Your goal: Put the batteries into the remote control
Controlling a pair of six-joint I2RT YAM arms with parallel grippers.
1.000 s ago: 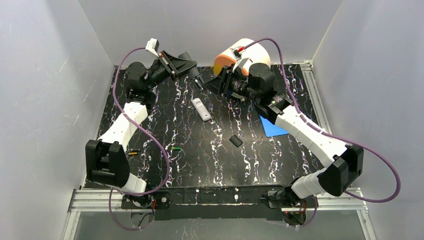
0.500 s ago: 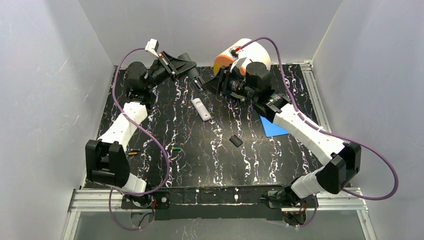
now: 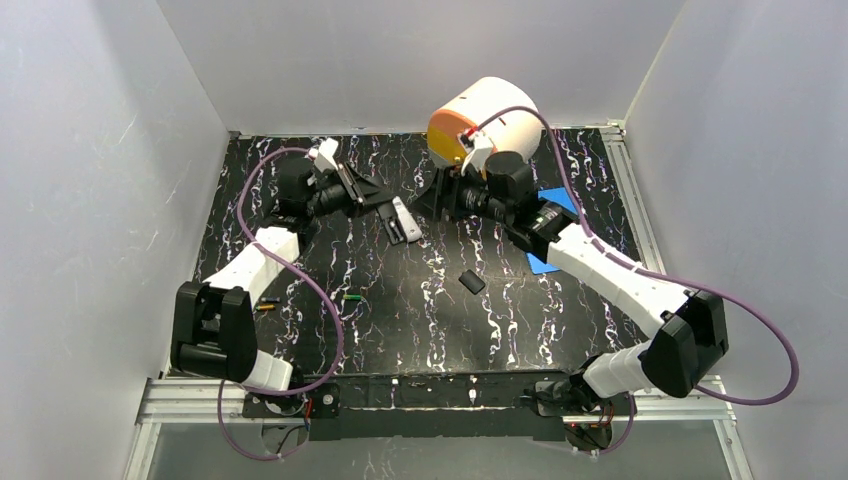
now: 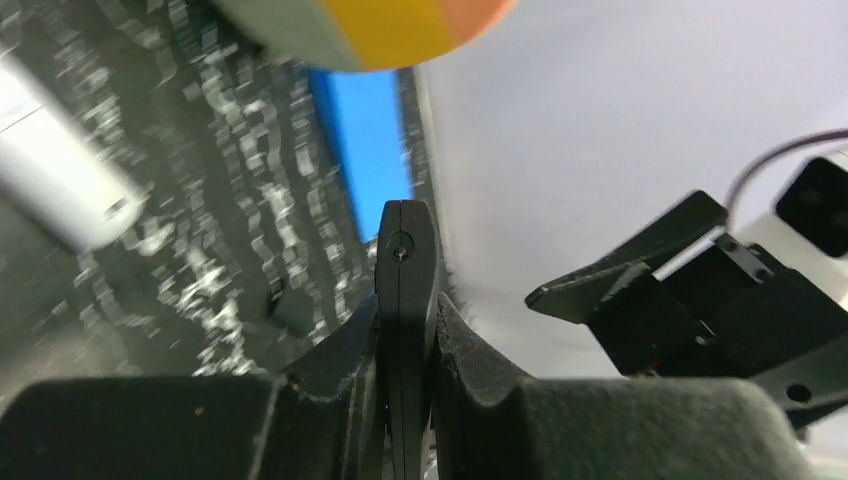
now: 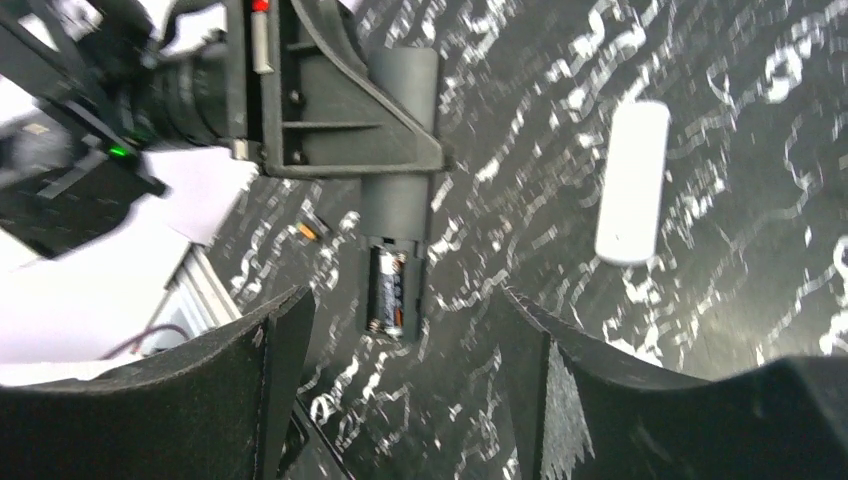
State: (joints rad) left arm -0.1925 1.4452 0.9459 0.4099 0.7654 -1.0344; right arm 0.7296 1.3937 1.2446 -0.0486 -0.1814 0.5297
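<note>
Left gripper [image 4: 405, 322] clamps remote [image 4: 403, 245]; right gripper [image 5: 405, 300] agape

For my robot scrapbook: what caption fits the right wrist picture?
Left tool holds a dark remote, battery showing in its open bay; white remote lies nearby.

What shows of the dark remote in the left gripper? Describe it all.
The dark remote is a slim dark grey bar, plastic by its look. The left gripper is shut on it between the ends. At one end the battery bay stands uncovered, a battery seated inside. It hangs beside the white remote, apart from it; whether it touches the table is unclear.
</note>
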